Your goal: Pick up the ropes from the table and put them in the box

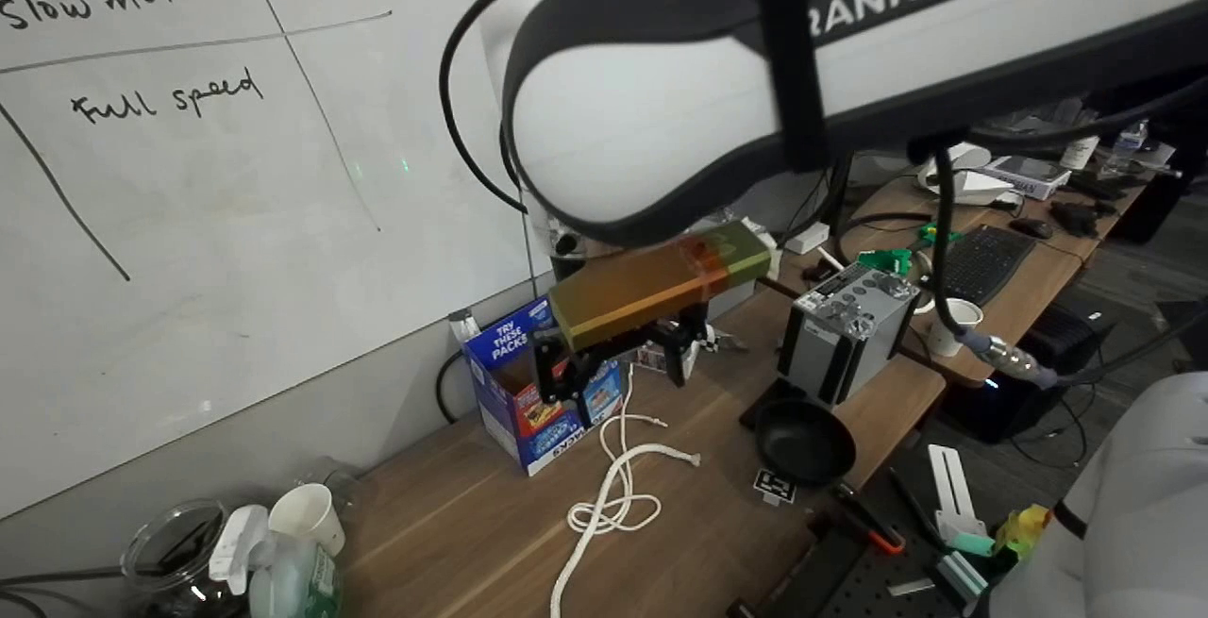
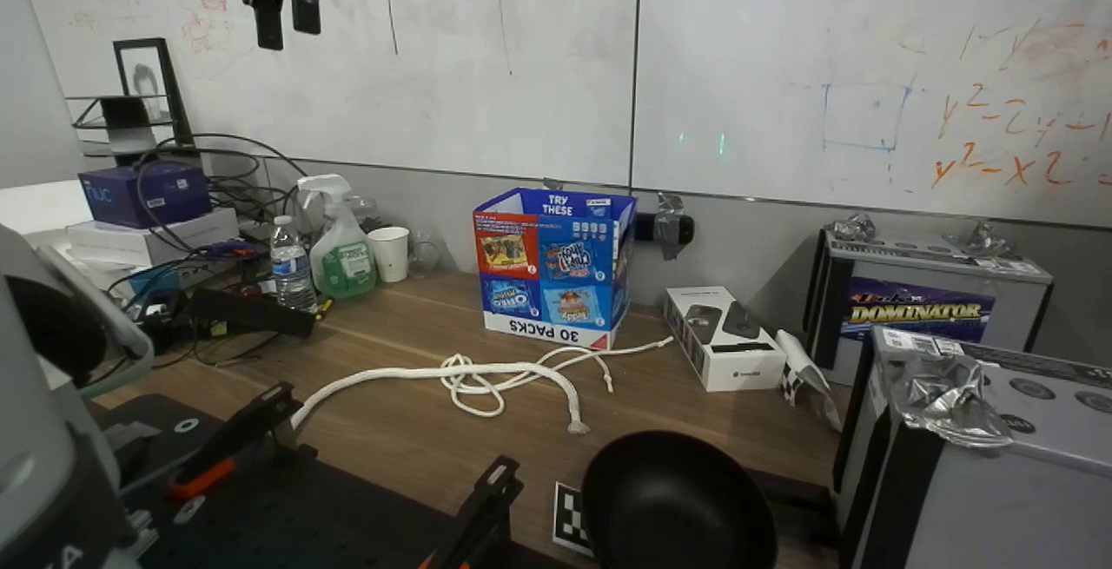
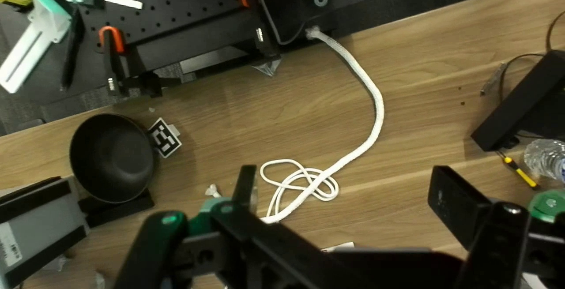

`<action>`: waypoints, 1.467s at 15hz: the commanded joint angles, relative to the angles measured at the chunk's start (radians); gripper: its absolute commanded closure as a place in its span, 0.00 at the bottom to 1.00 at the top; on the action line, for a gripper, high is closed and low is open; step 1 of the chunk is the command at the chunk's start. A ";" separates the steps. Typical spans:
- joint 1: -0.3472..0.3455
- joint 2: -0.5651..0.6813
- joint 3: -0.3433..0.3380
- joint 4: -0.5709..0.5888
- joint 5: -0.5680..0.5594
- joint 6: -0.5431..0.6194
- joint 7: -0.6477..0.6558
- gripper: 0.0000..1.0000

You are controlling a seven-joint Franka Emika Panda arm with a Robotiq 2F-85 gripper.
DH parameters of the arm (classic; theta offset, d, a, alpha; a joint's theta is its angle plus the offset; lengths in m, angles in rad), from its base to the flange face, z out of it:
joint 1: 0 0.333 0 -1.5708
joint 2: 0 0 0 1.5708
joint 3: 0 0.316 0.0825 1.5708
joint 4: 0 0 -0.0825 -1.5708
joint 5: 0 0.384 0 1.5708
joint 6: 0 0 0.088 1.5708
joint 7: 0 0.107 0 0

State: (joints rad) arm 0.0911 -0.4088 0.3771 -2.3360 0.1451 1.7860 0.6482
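Observation:
A thick white rope [image 1: 651, 449] [image 2: 382, 373] [image 3: 377, 108] and a thinner, looped white rope [image 2: 486, 413] [image 3: 276, 161] lie on the wooden table [image 2: 417, 439]. The thick rope crosses over the thin one. An open-topped blue snack box [image 1: 500, 406] [image 2: 556, 282] stands behind them by the whiteboard wall. My gripper [image 1: 613, 377] [image 2: 287, 26] [image 3: 344, 183] is open and empty, high above the table. In the wrist view its fingers are wide apart, and its left finger and linkage hide part of the ropes. The box is mostly hidden there.
A black pan [image 1: 805, 441] [image 2: 678, 491] [image 3: 112, 159] sits near the table's front edge. A white phone box [image 2: 738, 373] and grey batteries [image 2: 982, 413] stand beside the blue box. A spray bottle [image 2: 343, 261], paper cup [image 2: 389, 254] and water bottle [image 2: 293, 274] stand on the other side.

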 commanded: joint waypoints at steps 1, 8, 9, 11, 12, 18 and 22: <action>0.028 0.062 -0.015 -0.071 0.058 0.191 0.064 0.00; 0.038 0.278 -0.035 -0.130 0.090 0.527 0.157 0.00; 0.041 0.314 -0.038 -0.132 0.079 0.572 0.176 0.00; 0.047 0.388 -0.048 -0.132 0.057 0.659 0.224 0.00; 0.053 0.424 -0.056 -0.131 0.047 0.700 0.245 0.00; 0.118 0.668 -0.146 -0.090 -0.020 0.891 0.316 0.00; 0.183 0.812 -0.238 -0.009 -0.069 0.934 0.344 0.00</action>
State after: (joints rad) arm 0.2159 0.2974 0.2078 -2.4330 0.1180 2.6933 0.9476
